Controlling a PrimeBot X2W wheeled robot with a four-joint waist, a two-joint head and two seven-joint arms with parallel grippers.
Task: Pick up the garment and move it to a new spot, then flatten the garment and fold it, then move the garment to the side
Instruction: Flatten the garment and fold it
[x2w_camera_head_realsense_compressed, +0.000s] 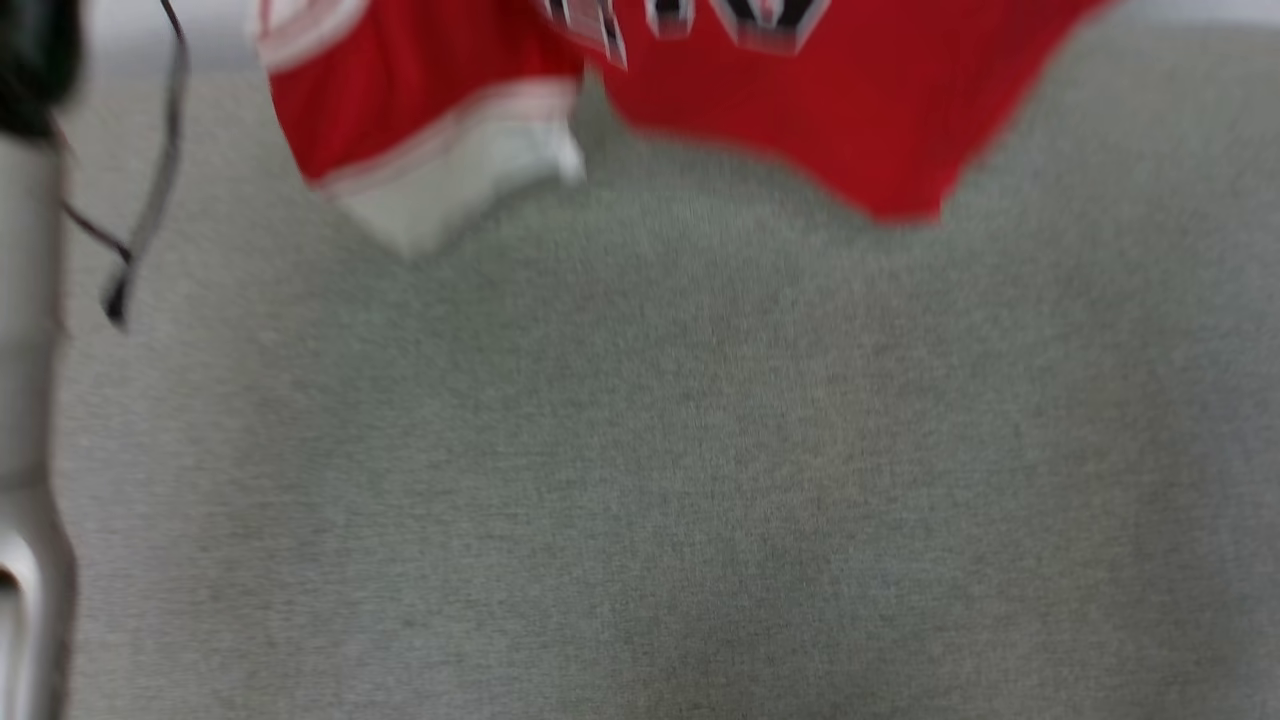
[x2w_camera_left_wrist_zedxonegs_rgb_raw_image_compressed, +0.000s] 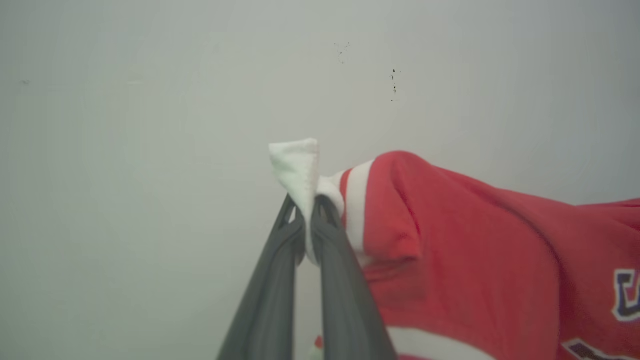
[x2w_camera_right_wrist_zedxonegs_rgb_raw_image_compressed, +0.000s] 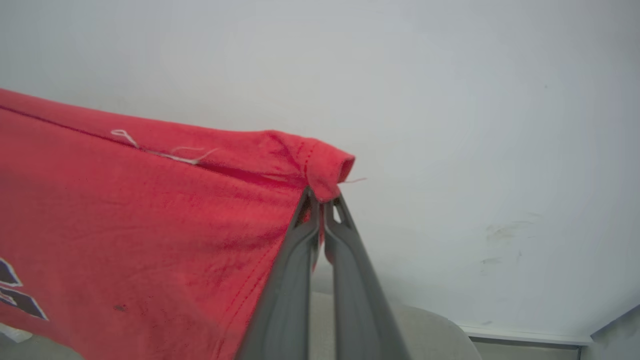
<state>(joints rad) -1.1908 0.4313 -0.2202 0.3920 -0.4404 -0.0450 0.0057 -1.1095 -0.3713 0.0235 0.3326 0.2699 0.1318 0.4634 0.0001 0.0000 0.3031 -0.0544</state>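
Red cloth dominates the top of the blurred head view: the garment (x2w_camera_head_realsense_compressed: 800, 120) hangs in the air, its lower edge and one white sleeve (x2w_camera_head_realsense_compressed: 450, 190) dangling above the grey cloth-covered tabletop (x2w_camera_head_realsense_compressed: 640, 450) without touching it, and the bottoms of its black printed characters show at the upper edge. A pale forearm (x2w_camera_head_realsense_compressed: 30, 350) and a dark cable (x2w_camera_head_realsense_compressed: 150, 200) stand at the left border. In the left wrist view, the left hand (x2w_camera_left_wrist_zedxonegs_rgb_raw_image_compressed: 306, 215) is pinched narrow on the white cuff (x2w_camera_left_wrist_zedxonegs_rgb_raw_image_compressed: 297, 165) of a sleeve, with the striped trim and red body stretching off to the right against a plain pale wall (x2w_camera_left_wrist_zedxonegs_rgb_raw_image_compressed: 150, 100). In the right wrist view, the right hand (x2w_camera_right_wrist_zedxonegs_rgb_raw_image_compressed: 321, 210) is clamped tight on a rolled red hem corner (x2w_camera_right_wrist_zedxonegs_rgb_raw_image_compressed: 325, 167), and the jersey's body falls away to the left, a loose white thread (x2w_camera_right_wrist_zedxonegs_rgb_raw_image_compressed: 165, 152) lying along its seam. The step looks like the carry to a new spot, the shirt held up and spread between both hands. Next, I judge, it must be lowered so the trailing edge lands first, then drawn taut and laid flat before either grip opens; slack in the middle could bunch into creases.
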